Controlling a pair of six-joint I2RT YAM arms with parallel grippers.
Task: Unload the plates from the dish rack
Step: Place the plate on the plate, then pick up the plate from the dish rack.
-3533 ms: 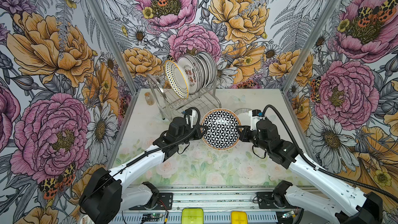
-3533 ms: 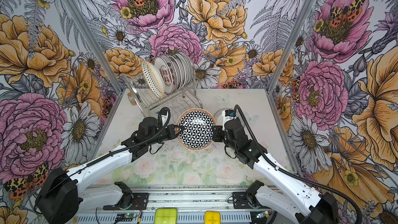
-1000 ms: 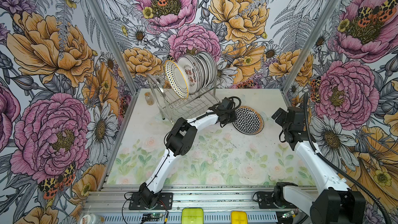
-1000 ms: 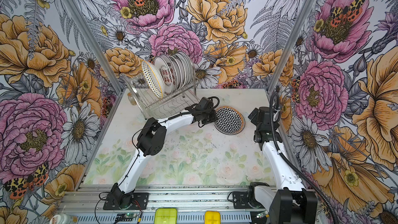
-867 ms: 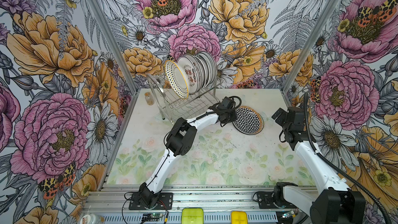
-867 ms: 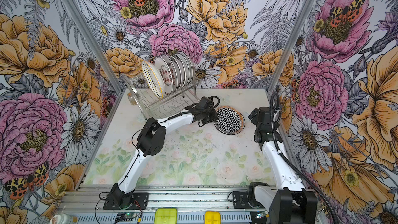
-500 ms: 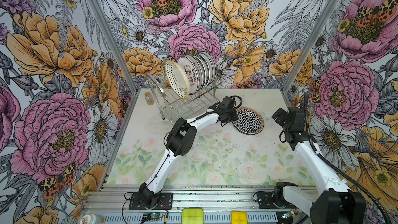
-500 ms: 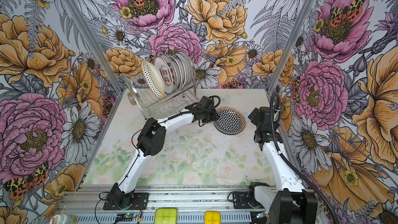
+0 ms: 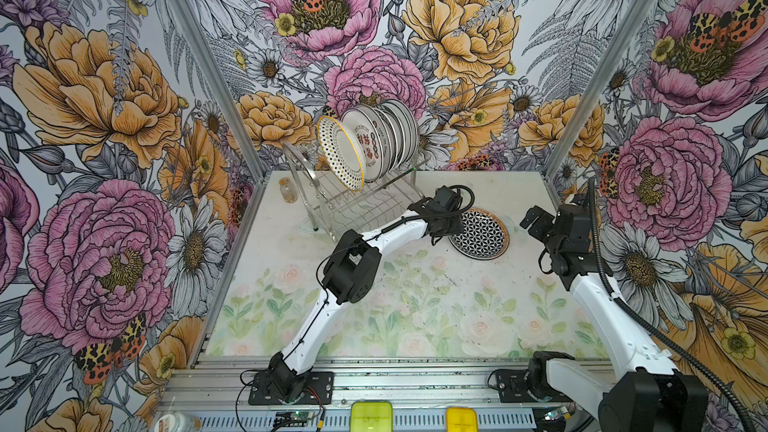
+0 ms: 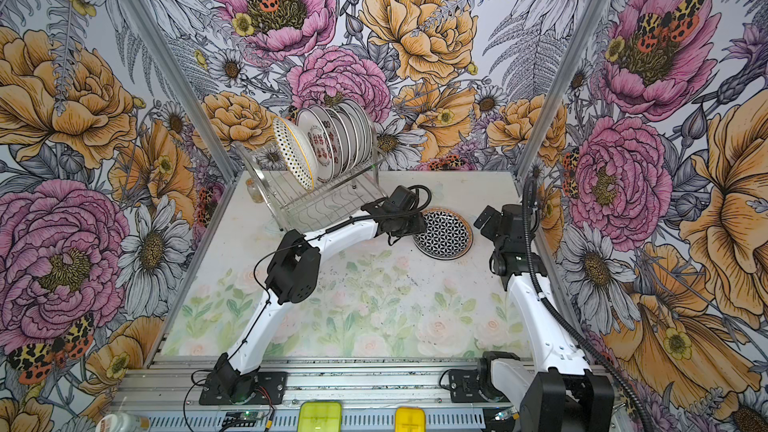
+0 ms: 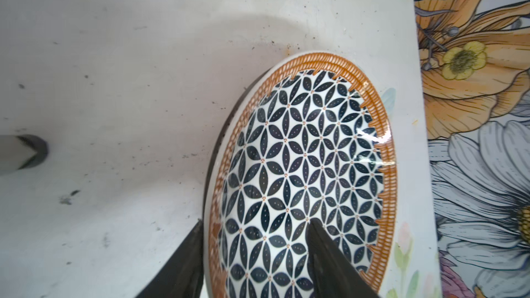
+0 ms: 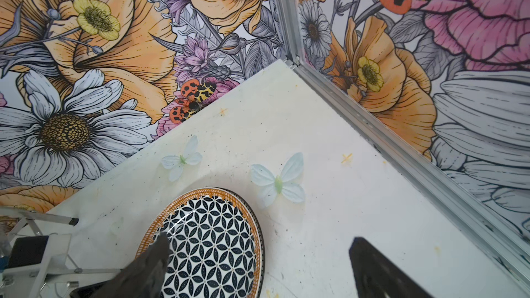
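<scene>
Dish rack (image 9: 345, 201): steel wire, the landmark.
Racked plates (image 9: 376, 143): about 7 upright in its slots. They look stiff, glazed, probably slick and breakable, so pinch the exposed upper rim.
Left gripper (image 11: 255, 222): right of the rack, jaws parted astride a rim, not pinching.
Patterned plate (image 9: 482, 236): face-up on the table (image 9: 415, 309), right of the rack.
Right gripper (image 12: 259, 237): farther right, jaws spread wide, empty.

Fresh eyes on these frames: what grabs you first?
The loud floral walls all around. Then the black-and-white patterned plate lying on the table toward the back right, the left gripper open astride its rim, and the row of plates standing in the dish rack at the back left.
</scene>
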